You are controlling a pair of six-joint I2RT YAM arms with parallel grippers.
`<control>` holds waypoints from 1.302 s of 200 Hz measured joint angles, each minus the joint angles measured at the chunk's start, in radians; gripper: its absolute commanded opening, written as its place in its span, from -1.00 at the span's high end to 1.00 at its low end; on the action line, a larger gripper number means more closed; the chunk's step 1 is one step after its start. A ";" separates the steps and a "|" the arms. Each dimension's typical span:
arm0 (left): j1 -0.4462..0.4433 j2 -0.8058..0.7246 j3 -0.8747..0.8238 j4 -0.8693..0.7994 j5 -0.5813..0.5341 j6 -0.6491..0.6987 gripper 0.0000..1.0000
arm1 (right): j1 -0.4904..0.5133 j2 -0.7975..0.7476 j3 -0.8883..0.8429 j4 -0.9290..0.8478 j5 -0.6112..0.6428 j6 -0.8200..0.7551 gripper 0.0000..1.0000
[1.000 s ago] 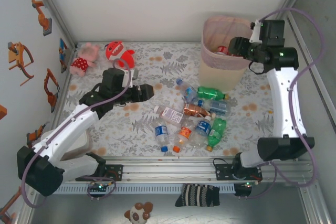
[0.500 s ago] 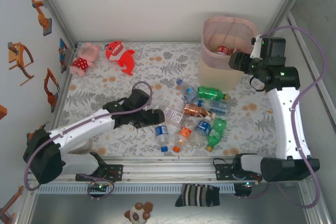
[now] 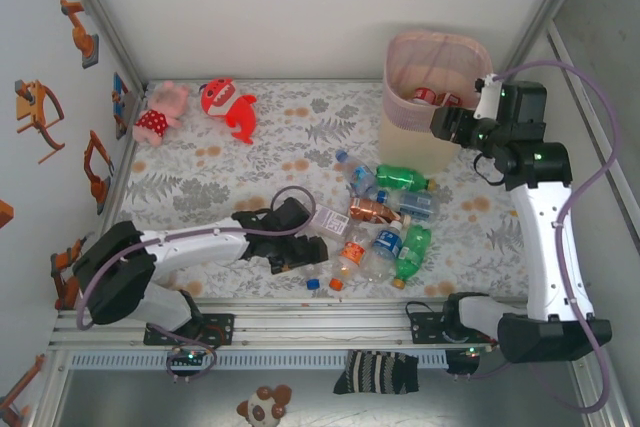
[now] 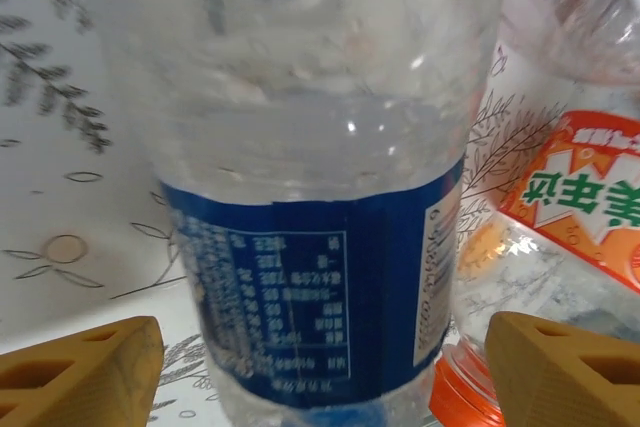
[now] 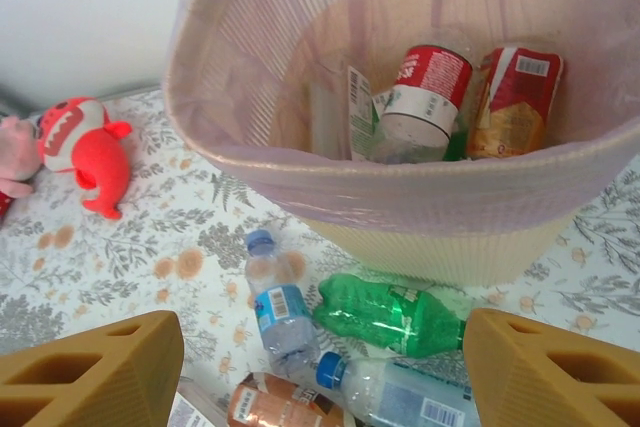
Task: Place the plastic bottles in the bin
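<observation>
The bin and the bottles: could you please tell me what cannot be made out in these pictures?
- Right wrist view: in the bin, whatever lies under the red-label bottle is hidden by it and the wall.
- Left wrist view: the blue-label bottle is cut off by the top and bottom edges.
- Top view: the left gripper covers that bottle, so contact cannot be told.

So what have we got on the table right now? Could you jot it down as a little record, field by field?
bin: far right of the table, red-labelled bottles inside
loose bottles: clustered on the flowered mat in front of the bin
left gripper: open, fingers either side of a clear blue-labelled bottle, not closed on it
right gripper: open and empty, up by the bin's rim
plush toys: red one and pink one, far left corner
</observation>
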 measured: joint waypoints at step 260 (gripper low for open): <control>0.045 -0.222 -0.010 -0.107 -0.148 0.048 -0.06 | 0.000 -0.071 -0.093 0.071 -0.080 0.034 -0.39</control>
